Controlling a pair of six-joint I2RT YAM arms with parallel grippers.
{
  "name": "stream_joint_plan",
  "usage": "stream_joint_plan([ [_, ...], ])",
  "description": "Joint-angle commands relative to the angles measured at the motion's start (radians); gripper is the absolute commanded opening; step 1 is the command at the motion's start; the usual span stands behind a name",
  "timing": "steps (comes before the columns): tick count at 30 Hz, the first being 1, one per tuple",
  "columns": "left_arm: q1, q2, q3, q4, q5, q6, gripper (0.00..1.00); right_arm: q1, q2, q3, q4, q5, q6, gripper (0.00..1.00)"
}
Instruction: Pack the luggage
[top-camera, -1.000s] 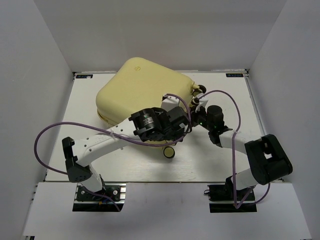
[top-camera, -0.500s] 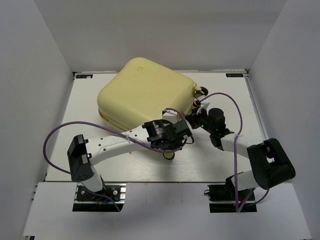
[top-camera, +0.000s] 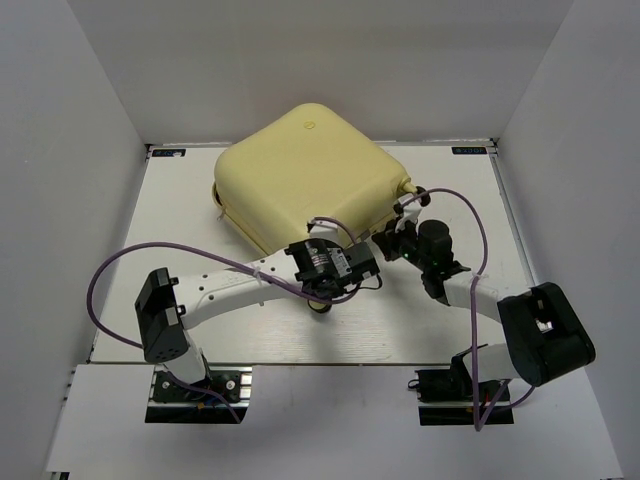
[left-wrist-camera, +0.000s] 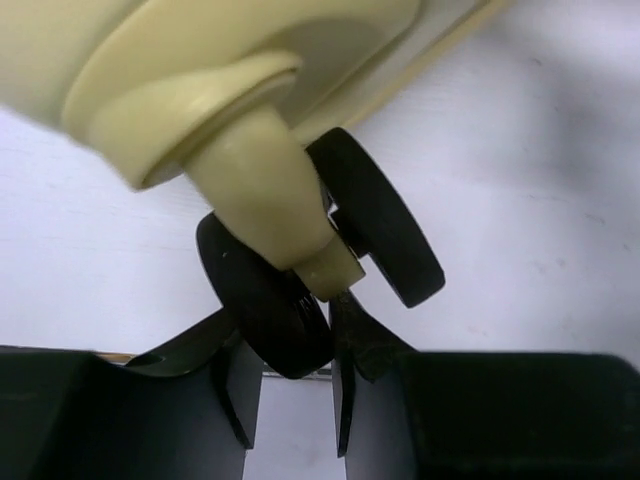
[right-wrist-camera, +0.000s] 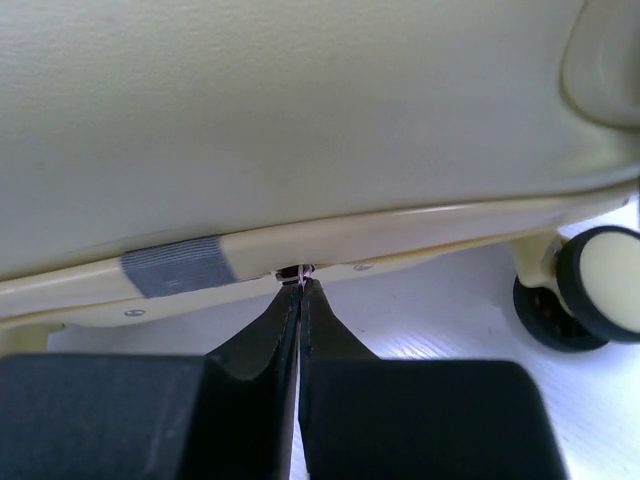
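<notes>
Yellow suitcase (top-camera: 300, 175) lies closed on counter (top-camera: 170, 220); contents unseen. Left pincer (left-wrist-camera: 287, 340) grasps wheel (left-wrist-camera: 255, 280). Right pincer (right-wrist-camera: 300, 287) clenched at seam (right-wrist-camera: 420, 222). Sealing probably unfinished.

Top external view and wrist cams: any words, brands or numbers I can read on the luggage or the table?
Nothing is legible in any view.
Round emblem on the luggage lid: too small to read.
Black label at the table's far-left corner: pale marks, too small to read.
Matching label at the far-right corner: also unreadable.
Grey tape on the luggage seam: blank.
</notes>
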Motion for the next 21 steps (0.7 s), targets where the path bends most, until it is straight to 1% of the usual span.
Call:
stream_joint_plan([
  [1,-0.006,-0.081,-0.001,-0.174,-0.194,-0.055,0.00,-0.024,-0.054,0.002,0.129,0.167,0.015,0.00],
  [2,0.000,-0.095,-0.014,-0.210,-0.232,-0.124,0.00,-0.026,-0.051,-0.001,0.117,0.228,0.022,0.00],
  [3,0.015,-0.104,-0.052,-0.292,-0.255,-0.152,0.00,-0.032,-0.051,-0.009,0.122,0.244,0.025,0.00],
  [5,0.040,-0.156,-0.087,-0.330,-0.265,-0.229,0.00,-0.035,-0.039,-0.018,0.132,0.305,0.028,0.00],
  [6,0.070,-0.176,-0.101,-0.360,-0.278,-0.247,0.00,-0.045,-0.036,-0.020,0.132,0.314,0.028,0.00],
  [7,0.083,-0.195,-0.133,-0.364,-0.280,-0.258,0.00,-0.050,-0.028,-0.020,0.130,0.360,0.022,0.00],
  [8,0.095,-0.208,-0.136,-0.371,-0.282,-0.278,0.00,-0.056,-0.016,-0.023,0.129,0.377,0.022,0.00],
  [9,0.133,-0.213,-0.142,-0.391,-0.297,-0.289,0.00,-0.070,-0.014,-0.026,0.124,0.392,0.023,0.00],
  [11,0.156,-0.225,-0.149,-0.435,-0.321,-0.319,0.00,-0.096,-0.002,-0.034,0.123,0.420,0.031,0.00],
  [12,0.196,-0.230,-0.143,-0.471,-0.337,-0.359,0.00,-0.114,0.010,-0.043,0.135,0.401,0.040,0.00],
  [13,0.208,-0.238,-0.144,-0.498,-0.344,-0.376,0.00,-0.140,0.017,-0.046,0.144,0.394,0.040,0.00],
  [14,0.236,-0.239,-0.144,-0.529,-0.358,-0.381,0.00,-0.154,0.021,-0.057,0.152,0.376,0.077,0.00],
  [15,0.250,-0.245,-0.149,-0.543,-0.363,-0.398,0.00,-0.177,0.030,-0.063,0.170,0.330,0.072,0.00],
  [16,0.290,-0.257,-0.155,-0.558,-0.375,-0.404,0.00,-0.196,0.032,-0.069,0.191,0.313,0.077,0.00],
  [17,0.301,-0.271,-0.168,-0.558,-0.377,-0.404,0.00,-0.200,0.033,-0.078,0.207,0.254,0.085,0.00],
  [18,0.316,-0.279,-0.187,-0.560,-0.377,-0.395,0.00,-0.222,0.046,-0.093,0.257,0.252,0.091,0.00],
  [19,0.363,-0.293,-0.196,-0.554,-0.377,-0.393,0.00,-0.240,0.049,-0.097,0.283,0.244,0.094,0.00],
  [21,0.391,-0.314,-0.225,-0.534,-0.369,-0.361,0.00,-0.268,0.081,-0.084,0.296,0.166,0.098,0.00],
])
